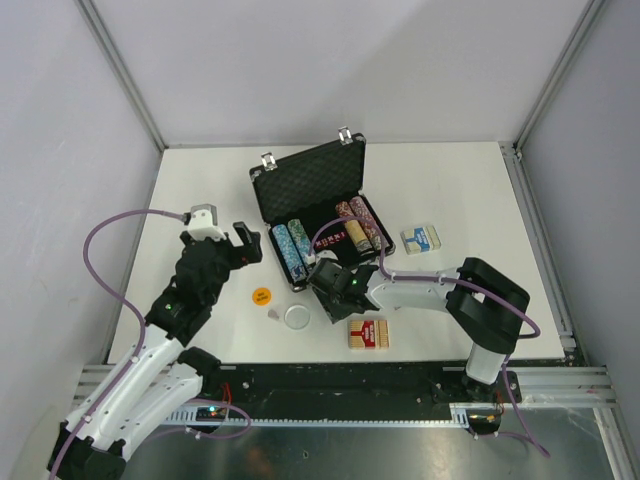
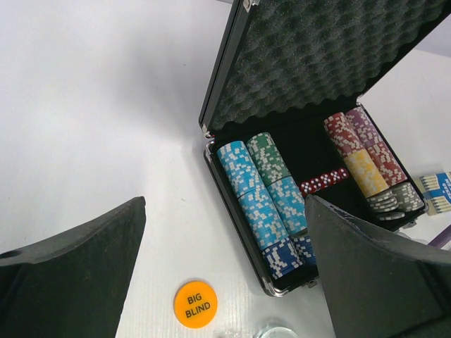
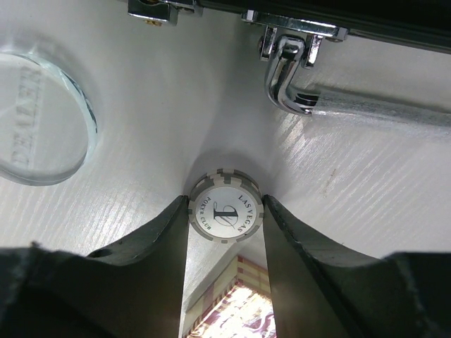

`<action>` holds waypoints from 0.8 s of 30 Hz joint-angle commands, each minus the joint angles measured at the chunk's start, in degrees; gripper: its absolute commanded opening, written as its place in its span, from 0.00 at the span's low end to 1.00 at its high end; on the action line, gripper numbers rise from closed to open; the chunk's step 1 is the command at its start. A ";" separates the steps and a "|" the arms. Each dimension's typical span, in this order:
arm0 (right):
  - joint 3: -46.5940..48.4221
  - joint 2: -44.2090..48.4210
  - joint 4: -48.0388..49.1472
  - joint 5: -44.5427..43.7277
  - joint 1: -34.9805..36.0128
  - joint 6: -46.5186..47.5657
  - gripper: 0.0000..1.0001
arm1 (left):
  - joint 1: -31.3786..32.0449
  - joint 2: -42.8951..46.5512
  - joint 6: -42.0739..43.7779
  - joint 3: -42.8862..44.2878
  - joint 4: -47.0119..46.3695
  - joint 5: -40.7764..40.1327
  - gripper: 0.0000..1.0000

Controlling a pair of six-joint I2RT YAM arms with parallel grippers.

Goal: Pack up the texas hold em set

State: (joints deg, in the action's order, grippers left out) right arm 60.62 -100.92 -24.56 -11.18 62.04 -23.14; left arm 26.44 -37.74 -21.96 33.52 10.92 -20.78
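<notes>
The black silver-trimmed briefcase (image 1: pixel 305 190) stands open at mid-table, foam lid (image 2: pixel 310 63) up. It holds rows of chips (image 2: pixel 261 204) and red dice (image 2: pixel 324 182). My right gripper (image 1: pixel 322 283) is just in front of the case. In the right wrist view it (image 3: pixel 225 204) is shut on a grey-and-white "Las Vegas" chip (image 3: pixel 225 206), held flat close above the table near the case handle (image 3: pixel 338 98). My left gripper (image 1: pixel 245 245) is open and empty, left of the case. Its wrist view shows the orange "Big Blind" button (image 2: pixel 195 304).
A clear "Dealer" button (image 1: pixel 297 317) lies in front of the case, a small pale piece (image 1: pixel 272 314) beside it. A red card deck (image 1: pixel 368 334) lies near the front edge under the right arm. A blue card deck (image 1: pixel 420 239) lies right of the case.
</notes>
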 commanded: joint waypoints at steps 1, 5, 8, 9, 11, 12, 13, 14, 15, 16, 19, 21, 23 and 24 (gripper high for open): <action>-0.32 -2.53 0.06 0.79 0.60 0.27 0.31 | -0.33 0.17 0.47 0.88 -0.75 -0.58 1.00; -0.17 -1.30 0.61 -0.10 0.52 0.51 0.27 | -0.33 0.04 0.42 1.09 -0.78 -0.27 1.00; 0.42 0.10 0.80 -0.77 0.49 0.54 0.26 | -0.32 0.03 0.19 1.06 -0.74 0.14 1.00; 0.62 0.59 0.72 -1.12 0.47 0.50 0.26 | -0.33 0.03 0.00 1.00 -0.78 0.48 1.00; 1.29 1.46 0.47 -1.43 0.23 0.16 0.26 | -0.29 -0.03 -0.32 0.89 -0.71 1.35 1.00; 1.63 1.84 0.38 -1.50 0.12 0.00 0.27 | -0.31 -0.13 -0.43 0.78 -0.72 1.88 1.00; 1.79 2.30 0.34 -1.53 0.11 -0.12 0.27 | -0.32 -0.14 -0.62 0.68 -0.72 2.32 1.00; 1.96 2.61 0.28 -1.55 0.06 -0.23 0.27 | -0.33 -0.14 -0.80 0.59 -0.68 2.80 1.00; 2.18 2.94 0.07 -1.56 0.08 -0.28 0.27 | -0.33 -0.14 -0.94 0.54 -0.61 3.26 1.00; 2.46 3.20 -0.08 -1.65 0.04 -0.30 0.27 | -0.33 -0.14 -1.05 0.48 -0.58 3.76 1.00; 3.01 4.05 -0.59 -1.76 -0.03 -0.32 0.27 | -0.33 -0.08 -1.15 0.46 -0.47 5.19 1.00; 3.19 4.79 -0.76 -1.81 -0.09 -0.33 0.27 | -0.33 -0.13 -1.16 0.49 -0.42 6.31 1.00; 3.25 5.37 -0.82 -1.76 -0.15 -0.40 0.27 | -0.33 -0.21 -1.20 0.43 -0.34 7.71 1.00; 3.31 5.64 -0.83 -1.79 -0.20 -0.41 0.27 | -0.33 -0.31 -1.27 0.37 -0.35 8.35 1.00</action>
State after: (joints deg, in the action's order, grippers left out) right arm 61.47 -98.87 -25.23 -11.62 62.13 -22.90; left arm 26.44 -37.98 -22.48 33.52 10.94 -15.79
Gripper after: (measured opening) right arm 0.469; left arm 0.995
